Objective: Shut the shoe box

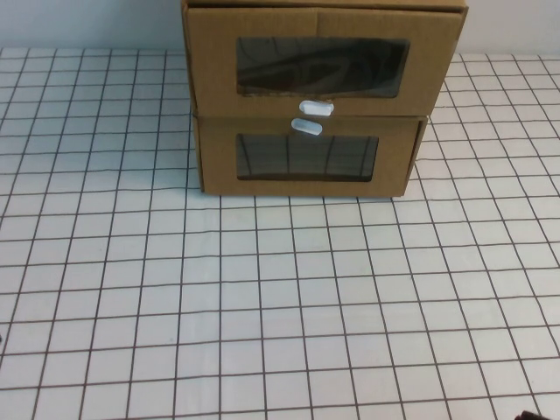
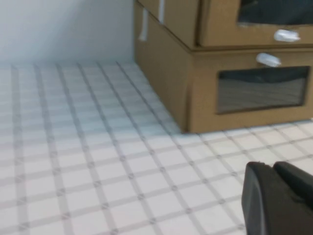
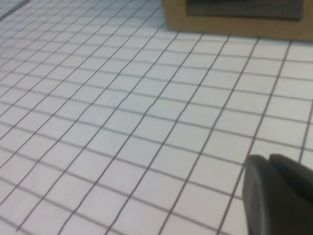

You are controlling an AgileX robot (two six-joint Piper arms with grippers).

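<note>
The shoe box (image 1: 324, 59) is the upper of two stacked brown cardboard boxes at the table's back middle. It has a wide clear window and a white pull tab (image 1: 316, 108) at its front's lower edge. Its front stands about level with the lower box's front. It also shows in the left wrist view (image 2: 254, 24). My left gripper (image 2: 271, 166) is shut and empty, low over the table, well in front and to the left of the boxes. My right gripper (image 3: 268, 159) is shut and empty, low over the table at the front right, far from the boxes.
The lower cardboard box (image 1: 306, 157) has its white tab (image 1: 306, 127) at its front's top edge and carries the shoe box. A white cloth with a black grid (image 1: 262, 306) covers the table. A pale wall stands behind the boxes.
</note>
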